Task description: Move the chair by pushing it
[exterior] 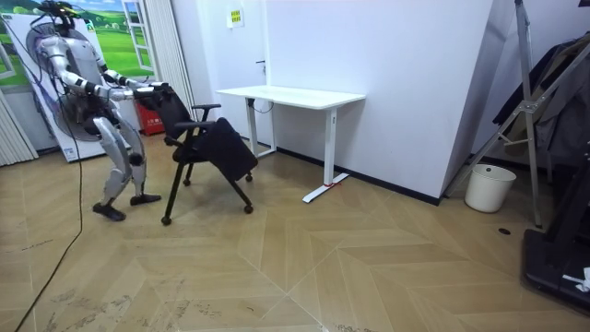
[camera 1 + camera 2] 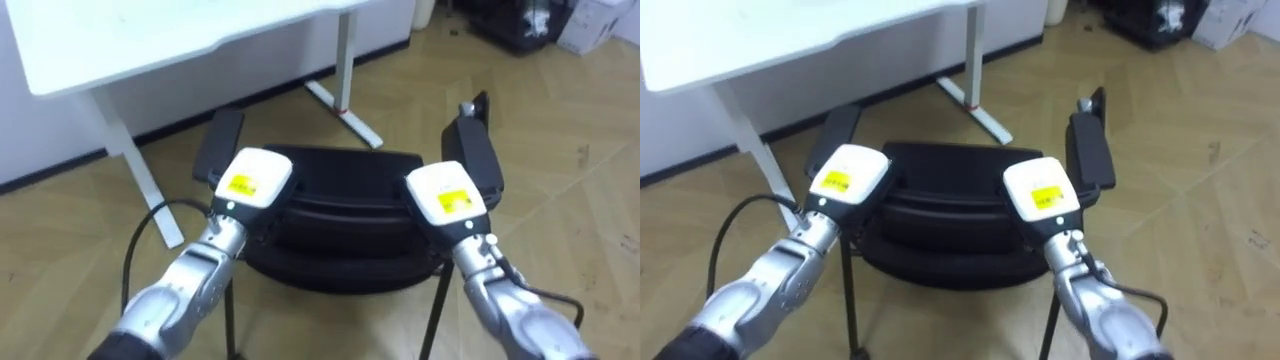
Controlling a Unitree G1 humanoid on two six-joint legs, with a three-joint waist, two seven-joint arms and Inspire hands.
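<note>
A black office chair [image 2: 340, 200] with two armrests stands right before me, its backrest top under both my hands. My left hand [image 2: 250, 180] lies on the left end of the backrest and my right hand [image 2: 447, 190] on the right end. In the room view I stand at the room view's left behind the chair [image 1: 207, 143], arms stretched forward to its back, one leg set behind the other. The chair's seat faces a white desk [image 1: 295, 95].
The white desk [image 2: 150, 40] stands just beyond the chair, its leg and foot [image 2: 345, 110] on the wooden floor. A white bin [image 1: 489, 187] and a dark rack [image 1: 553, 138] are at the room view's right. Dark items [image 2: 520, 20] lie far right.
</note>
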